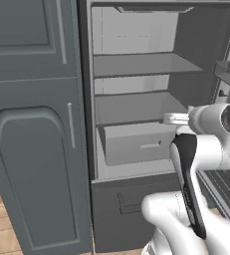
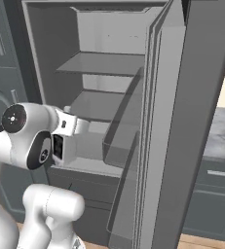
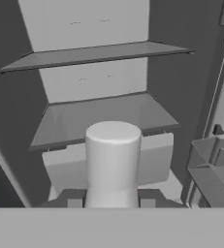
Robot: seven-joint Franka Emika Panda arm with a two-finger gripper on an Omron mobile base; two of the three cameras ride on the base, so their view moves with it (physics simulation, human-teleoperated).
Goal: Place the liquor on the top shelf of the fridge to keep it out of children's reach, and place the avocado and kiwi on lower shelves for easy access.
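Note:
The fridge [image 1: 86, 99] stands open in front of me, pale grey inside. Its top shelf [image 1: 141, 64] and the lower shelf [image 1: 136, 107] are bare, and a drawer [image 1: 136, 144] sits under them. In the hand view the liquor [image 3: 113, 160] shows as a pale capped cylinder rising between my fingers [image 3: 74, 199]. My gripper [image 3: 112, 201] is shut on it. In the left base view the gripper [image 1: 178, 119] hangs at the level of the lower shelf's front edge, and its pale end [image 1: 169, 118] points into the fridge. The hand view faces the top shelf [image 3: 94, 54] and the lower shelf [image 3: 104, 116].
The fridge door [image 2: 192, 121] stands open on the right, with door bins [image 3: 213, 164] close to my hand. Dark grey panelled cabinets [image 1: 32, 124] flank the fridge on the left. A lower freezer front [image 1: 131, 204] lies under the compartment. A counter [image 2: 221, 131] shows beyond the door.

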